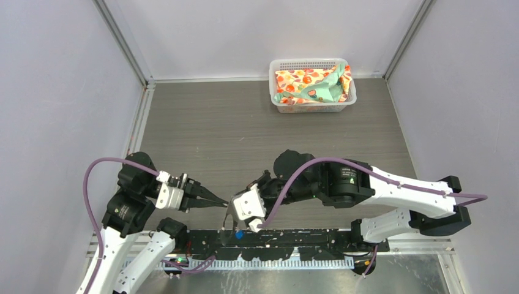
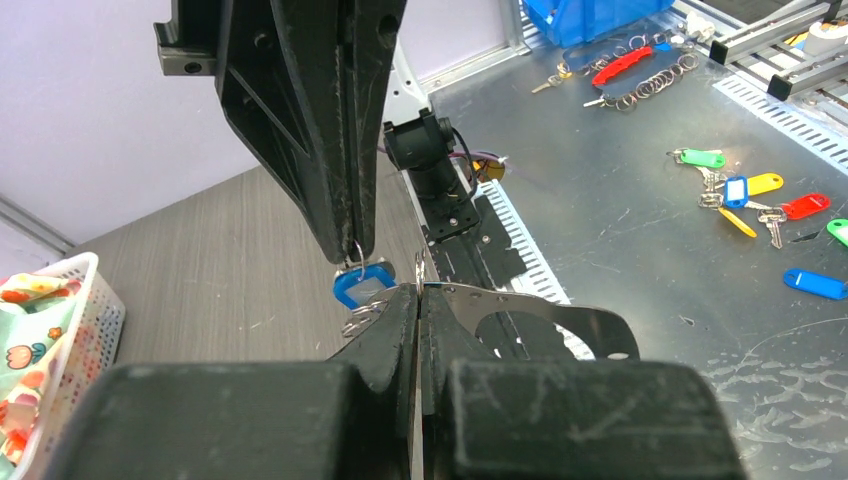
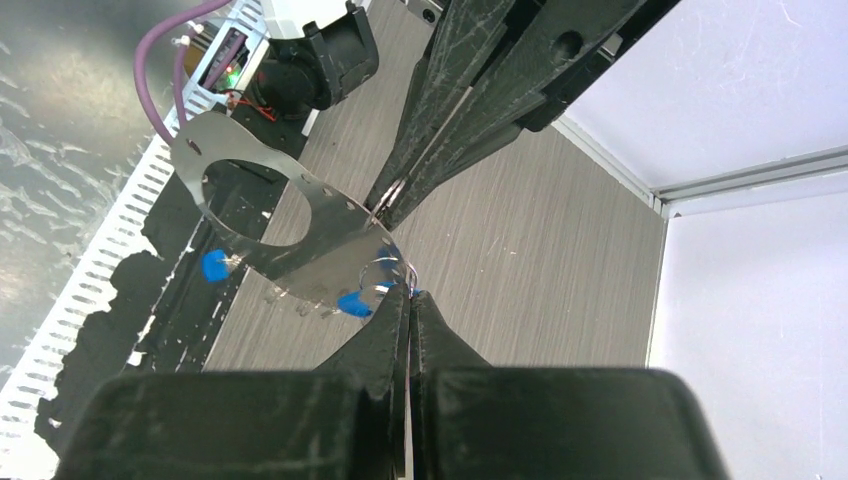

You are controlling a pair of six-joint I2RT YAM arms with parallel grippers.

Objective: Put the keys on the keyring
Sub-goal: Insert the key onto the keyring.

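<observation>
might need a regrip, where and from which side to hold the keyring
Likely the keyring by its flat band, pinched across both faces from the outer edge, as the left gripper does: it is thin, flat, with an exposed rim.

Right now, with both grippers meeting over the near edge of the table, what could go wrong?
1. The right gripper pinches the blue key only by its small wire loop; it may slip and fall onto the black rail.
2. The left gripper grips the keyring at its very edge, so pushing may twist it.
3. The two grippers nearly touch and could collide.
</observation>
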